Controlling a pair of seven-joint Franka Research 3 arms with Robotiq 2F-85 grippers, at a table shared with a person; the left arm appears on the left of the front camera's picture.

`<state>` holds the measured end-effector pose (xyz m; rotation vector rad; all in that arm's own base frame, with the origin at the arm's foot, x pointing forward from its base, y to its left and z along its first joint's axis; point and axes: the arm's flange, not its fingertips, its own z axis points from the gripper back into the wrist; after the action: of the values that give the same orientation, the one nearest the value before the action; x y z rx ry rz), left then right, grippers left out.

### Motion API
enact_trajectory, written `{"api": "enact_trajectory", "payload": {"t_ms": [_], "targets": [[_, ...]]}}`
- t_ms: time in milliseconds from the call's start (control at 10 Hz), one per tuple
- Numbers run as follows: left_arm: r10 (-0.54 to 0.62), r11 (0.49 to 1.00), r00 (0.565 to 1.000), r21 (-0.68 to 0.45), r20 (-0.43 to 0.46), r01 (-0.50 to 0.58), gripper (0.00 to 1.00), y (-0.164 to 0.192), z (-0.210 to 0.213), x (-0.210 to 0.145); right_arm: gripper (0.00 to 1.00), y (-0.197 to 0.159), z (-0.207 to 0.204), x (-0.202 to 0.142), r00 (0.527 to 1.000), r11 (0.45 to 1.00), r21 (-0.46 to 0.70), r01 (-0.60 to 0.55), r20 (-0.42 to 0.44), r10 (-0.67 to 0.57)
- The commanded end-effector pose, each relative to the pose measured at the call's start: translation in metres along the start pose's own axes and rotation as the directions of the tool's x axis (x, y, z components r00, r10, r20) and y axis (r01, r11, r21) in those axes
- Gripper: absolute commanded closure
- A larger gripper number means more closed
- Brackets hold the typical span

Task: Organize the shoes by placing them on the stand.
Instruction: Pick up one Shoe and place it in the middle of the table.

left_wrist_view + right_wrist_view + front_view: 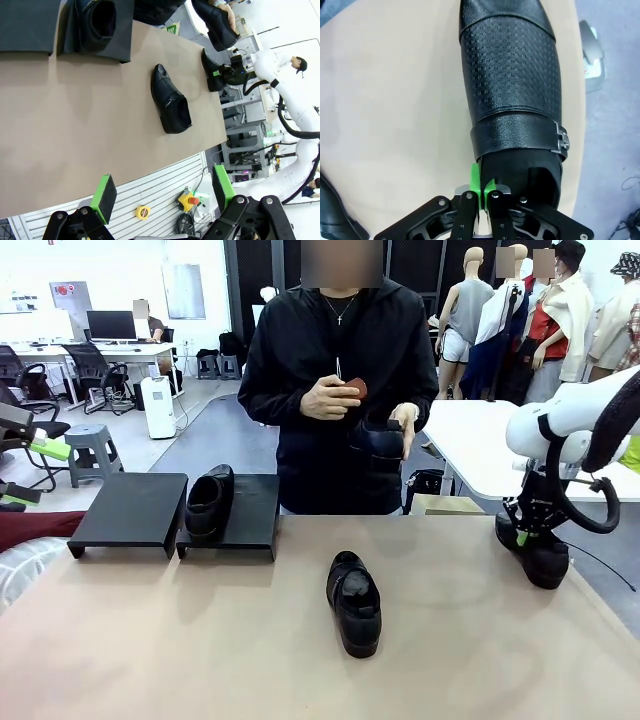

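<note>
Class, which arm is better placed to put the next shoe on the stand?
Right. The right tool is shut on the collar of the edge shoe; the left tool hangs open beyond the table, holding nothing.

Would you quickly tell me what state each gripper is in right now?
Left gripper: open, holding nothing.
Right gripper: shut on the collar of the glossy black leather dress shoe with a buckled strap.
</note>
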<state>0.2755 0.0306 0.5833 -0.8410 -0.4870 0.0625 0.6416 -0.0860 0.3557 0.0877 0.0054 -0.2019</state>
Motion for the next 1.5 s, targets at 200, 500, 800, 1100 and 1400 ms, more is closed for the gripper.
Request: {"api": "enact_trajectory", "payload": {"t_ms": [200, 500, 800, 1100, 1400], "targets": [[-0.017, 0.999, 1.000, -0.031, 0.003, 0.017, 0.00, 0.002, 0.000, 0.000, 1.00, -0.024, 0.090, -0.035, 0.988, 0.971, 0.190, 0.149, 0.009, -0.153], [-0.017, 0.999, 1.000, -0.031, 0.003, 0.017, 0.00, 0.002, 0.000, 0.000, 1.00, -0.057, 0.179, -0.152, 0.980, 0.930, 0.319, 0.180, 0.025, -0.198], [-0.017, 0.999, 1.000, -0.031, 0.003, 0.017, 0.00, 0.002, 0.000, 0.000, 1.00, -0.090, 0.190, -0.218, 0.992, 0.902, 0.419, 0.099, 0.033, -0.124], [-0.017, 0.999, 1.000, -0.031, 0.003, 0.017, 0.00, 0.002, 0.000, 0.000, 1.00, -0.085, 0.200, -0.216, 0.987, 0.921, 0.362, 0.145, 0.008, -0.159], [-0.017, 0.999, 1.000, -0.031, 0.003, 0.017, 0.00, 0.002, 0.000, 0.000, 1.00, -0.019, 0.193, -0.249, 0.987, 0.922, 0.354, -0.155, 0.106, 0.125]]}}
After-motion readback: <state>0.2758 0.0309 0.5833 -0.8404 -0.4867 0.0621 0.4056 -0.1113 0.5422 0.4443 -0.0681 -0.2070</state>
